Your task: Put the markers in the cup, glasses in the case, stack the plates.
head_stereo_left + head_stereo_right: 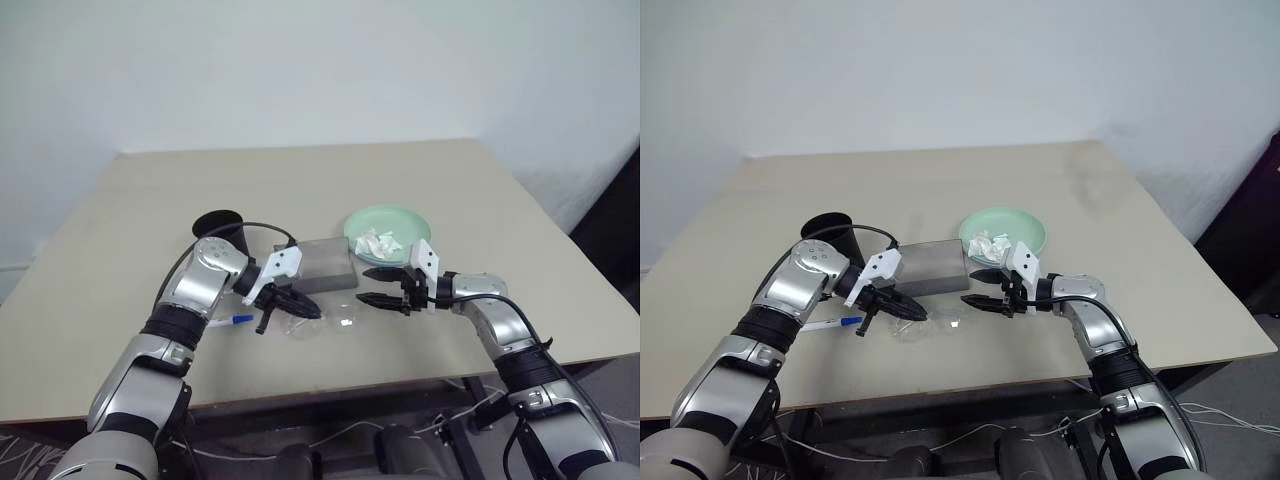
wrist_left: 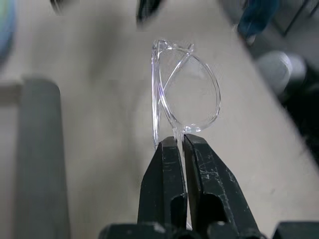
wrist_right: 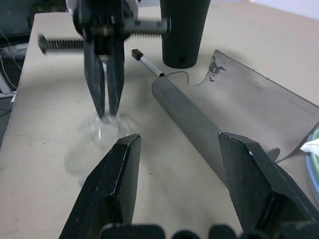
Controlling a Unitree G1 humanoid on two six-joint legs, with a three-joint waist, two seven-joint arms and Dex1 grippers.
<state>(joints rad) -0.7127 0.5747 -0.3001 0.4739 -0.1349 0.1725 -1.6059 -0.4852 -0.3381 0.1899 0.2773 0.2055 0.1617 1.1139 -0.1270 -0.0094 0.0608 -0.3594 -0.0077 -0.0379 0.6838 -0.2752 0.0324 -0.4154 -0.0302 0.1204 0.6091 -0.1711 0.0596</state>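
Observation:
My left gripper point(image 2: 179, 142) is shut on the rim of the clear glasses point(image 2: 189, 94) and holds them just above the table in front of the grey case point(image 1: 325, 265). The case's lid point(image 3: 259, 104) stands open. Facing it from the right, my right gripper point(image 1: 367, 285) is open with nothing between its fingers. The black cup point(image 1: 222, 228) stands behind my left wrist. A blue-capped marker point(image 1: 232, 320) lies under my left forearm. A black-capped marker point(image 3: 145, 60) lies near the cup's base. The mint green plate point(image 1: 405, 217) sits right of the case.
A white tissue wad point(image 1: 380, 243) lies on the green plate. The table's front edge point(image 1: 400, 372) runs close below both grippers. Bare tabletop stretches behind the cup and plate to the wall.

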